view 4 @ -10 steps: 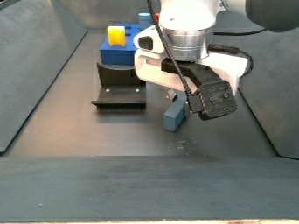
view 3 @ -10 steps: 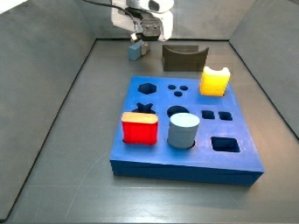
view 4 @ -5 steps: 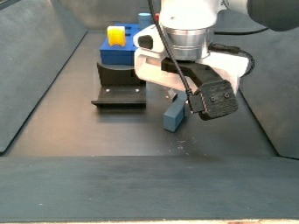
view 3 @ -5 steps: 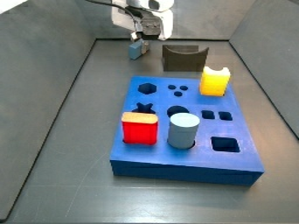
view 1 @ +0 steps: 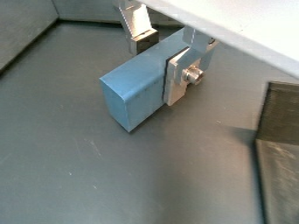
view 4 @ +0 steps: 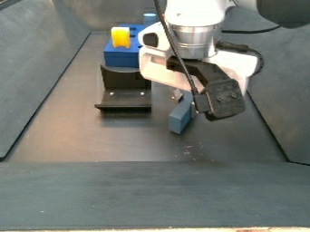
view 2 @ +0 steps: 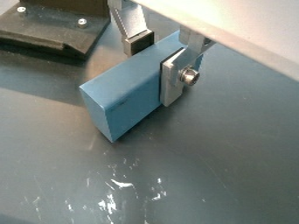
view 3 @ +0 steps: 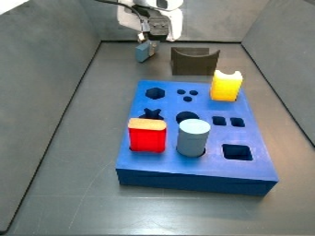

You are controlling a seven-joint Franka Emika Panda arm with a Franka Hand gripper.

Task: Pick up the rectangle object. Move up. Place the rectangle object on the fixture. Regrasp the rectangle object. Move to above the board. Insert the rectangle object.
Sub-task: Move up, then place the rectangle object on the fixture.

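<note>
The rectangle object [view 3: 145, 53] is a slim grey-blue block, standing on edge at the far end of the bin, beside the fixture [view 3: 192, 61]. My gripper [view 3: 147, 41] comes down over it and is shut on it. In both wrist views the block [view 1: 131, 92] [view 2: 117, 101] sits between the two silver fingers, one plate flat on its near face. My gripper [view 4: 188, 98] holds the block [view 4: 180, 118] at or just above the floor. The board [view 3: 185, 171] lies nearer the front.
The board carries a yellow piece [view 3: 226, 85], a red piece [view 3: 147, 135] and a pale grey-blue cylinder [view 3: 193, 136]. The fixture [view 4: 123, 95] stands beside the block, behind the board [view 4: 121, 58]. Sloped dark bin walls rise on both sides.
The gripper and the rectangle object have risen very slightly together. Nothing else has moved.
</note>
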